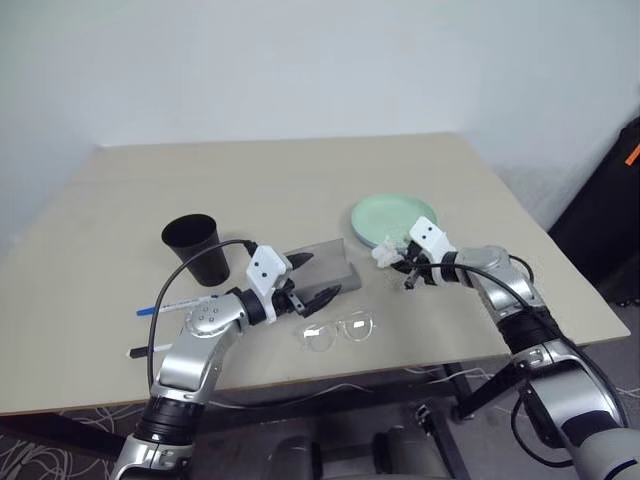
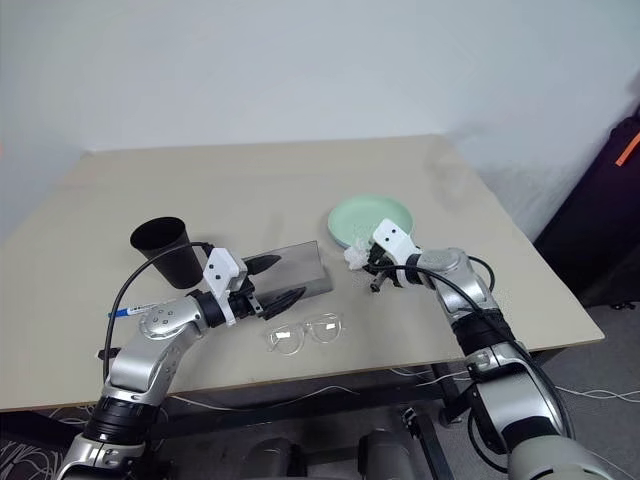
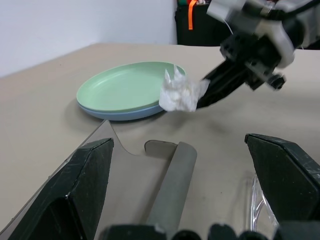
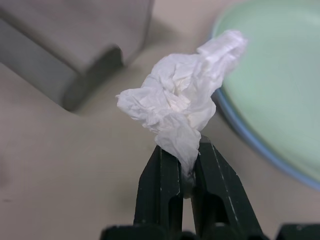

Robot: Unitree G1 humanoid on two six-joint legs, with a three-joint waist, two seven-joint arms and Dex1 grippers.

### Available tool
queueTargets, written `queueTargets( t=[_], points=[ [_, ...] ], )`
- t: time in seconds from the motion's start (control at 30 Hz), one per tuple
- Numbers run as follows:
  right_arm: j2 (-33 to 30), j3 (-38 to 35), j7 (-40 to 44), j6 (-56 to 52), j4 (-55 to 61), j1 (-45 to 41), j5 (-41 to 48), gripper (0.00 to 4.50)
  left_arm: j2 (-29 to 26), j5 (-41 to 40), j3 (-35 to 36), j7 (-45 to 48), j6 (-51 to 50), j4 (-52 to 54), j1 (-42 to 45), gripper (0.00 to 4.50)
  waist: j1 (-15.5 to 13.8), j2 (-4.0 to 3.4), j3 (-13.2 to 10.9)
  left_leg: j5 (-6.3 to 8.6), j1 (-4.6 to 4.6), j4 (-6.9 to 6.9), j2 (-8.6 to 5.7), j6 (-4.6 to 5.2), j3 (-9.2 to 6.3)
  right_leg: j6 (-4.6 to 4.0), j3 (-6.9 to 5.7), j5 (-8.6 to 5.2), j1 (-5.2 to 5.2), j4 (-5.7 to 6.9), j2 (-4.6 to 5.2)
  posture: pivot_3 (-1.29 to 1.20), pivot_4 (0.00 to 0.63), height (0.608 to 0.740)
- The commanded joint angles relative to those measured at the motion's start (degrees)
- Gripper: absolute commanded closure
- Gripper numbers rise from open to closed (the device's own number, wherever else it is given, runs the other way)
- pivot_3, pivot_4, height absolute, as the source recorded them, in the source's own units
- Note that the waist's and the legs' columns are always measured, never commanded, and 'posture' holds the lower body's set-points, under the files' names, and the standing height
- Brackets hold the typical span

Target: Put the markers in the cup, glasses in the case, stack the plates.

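My right gripper (image 4: 182, 152) is shut on a crumpled white wad (image 4: 182, 102), held just above the table beside the plates (image 1: 393, 219). The mint green plate lies on the light blue one (image 3: 117, 112). My left gripper (image 1: 316, 279) stands open and level over the grey case (image 1: 338, 272), whose smoky lid is up. The clear glasses (image 1: 340, 330) lie on the table in front of the case. The black cup (image 1: 192, 247) stands upright to the left. Near it lies the white marker with a blue cap (image 1: 175, 306), and a black marker (image 1: 140, 351) shows past my left arm.
The beige table (image 1: 280, 180) ends close in front of the glasses and markers. A dark bag (image 1: 610, 230) with an orange tag stands on the floor off the table's right side. A white wall runs behind the table.
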State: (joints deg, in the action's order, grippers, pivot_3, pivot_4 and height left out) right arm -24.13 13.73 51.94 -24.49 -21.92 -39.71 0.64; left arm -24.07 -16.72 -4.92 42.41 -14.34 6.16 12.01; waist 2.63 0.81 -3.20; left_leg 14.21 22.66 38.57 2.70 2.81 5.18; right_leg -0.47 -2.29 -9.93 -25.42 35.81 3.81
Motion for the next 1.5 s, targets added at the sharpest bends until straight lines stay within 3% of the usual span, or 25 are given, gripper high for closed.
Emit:
queueTargets(
  t=[0.03,0.17,0.37,0.53,0.73,0.97,1.1,1.33,1.5],
  points=[
    [-0.6,-3.0,0.6,-1.5,5.3,-1.8,2.8,4.45,-0.4,-0.5,1.5,0.0,0.9,1.5,0.6,0.00,0.0,0.00,0.0,0.00,-0.01,0.00,0.00,-0.01,0.00,-0.01,0.00,-0.01,0.01,0.00,0.00,0.00,0.000,0.740],
    [1.2,-3.9,-4.7,-0.3,-1.1,-6.7,0.8,4.45,-0.5,-0.5,1.5,0.4,0.9,1.1,0.9,0.00,0.1,0.00,0.0,0.08,-0.03,0.04,0.00,-0.15,0.04,-0.03,0.02,0.01,0.00,0.04,0.01,0.00,0.000,0.740],
    [4.8,-3.7,-12.7,8.9,-21.0,-14.8,-2.5,4.45,-0.2,-0.3,1.0,0.6,0.9,0.8,1.6,0.00,0.0,0.00,0.0,0.00,-0.02,0.02,0.02,-0.02,0.15,-0.05,0.00,0.03,0.00,0.02,-0.02,0.00,0.000,0.740],
    [6.4,-5.3,-16.6,14.9,-33.3,-19.7,-3.2,3.01,-0.2,-0.3,1.2,0.3,0.8,1.3,1.2,0.00,0.0,0.00,0.0,-0.01,0.06,-0.03,-0.01,0.03,0.23,0.11,0.05,0.08,-0.04,-0.06,0.00,0.00,0.000,0.740],
    [6.6,-5.8,-15.5,19.5,-36.7,-20.6,-3.4,0.97,-0.5,-0.6,1.3,0.2,0.2,2.3,0.4,0.00,0.1,0.00,0.0,-0.02,0.00,-0.06,0.01,0.04,0.23,0.13,0.07,0.07,-0.03,-0.03,-0.02,0.00,0.000,0.740],
    [3.4,-5.2,-7.9,20.4,-29.0,-15.4,-2.6,0.97,-2.4,-2.8,0.6,3.8,-4.5,3.4,2.3,0.00,0.0,-0.02,0.0,-0.02,0.01,-0.05,0.02,0.03,0.18,0.13,0.07,0.07,-0.01,-0.02,-0.03,0.00,0.000,0.740],
    [0.1,-4.9,-0.9,20.4,-19.7,-8.8,-1.3,0.97,-5.7,-6.9,-0.6,11.3,-10.2,3.5,6.5,0.00,0.0,-0.02,0.0,-0.02,0.07,-0.01,-0.03,0.04,0.12,0.17,0.05,0.04,0.00,-0.05,-0.01,0.00,0.000,0.740],
    [-3.2,-3.4,5.4,24.3,-8.8,1.3,-1.2,0.97,-13.5,-4.8,-8.6,27.3,-13.7,-3.3,16.4,0.00,0.4,-0.04,0.0,-0.02,-0.04,-0.03,-0.01,0.02,0.14,0.08,0.09,-0.01,0.01,0.01,-0.07,0.00,0.000,0.740],
    [-3.4,-3.8,7.7,26.0,-4.9,5.3,0.0,0.97,-14.0,0.9,-15.7,34.2,-10.3,-10.4,22.7,0.00,0.3,-0.03,0.0,-0.02,-0.04,0.00,-0.01,0.03,0.14,0.03,0.14,-0.04,0.01,0.01,-0.10,0.00,0.000,0.740]
  ],
)
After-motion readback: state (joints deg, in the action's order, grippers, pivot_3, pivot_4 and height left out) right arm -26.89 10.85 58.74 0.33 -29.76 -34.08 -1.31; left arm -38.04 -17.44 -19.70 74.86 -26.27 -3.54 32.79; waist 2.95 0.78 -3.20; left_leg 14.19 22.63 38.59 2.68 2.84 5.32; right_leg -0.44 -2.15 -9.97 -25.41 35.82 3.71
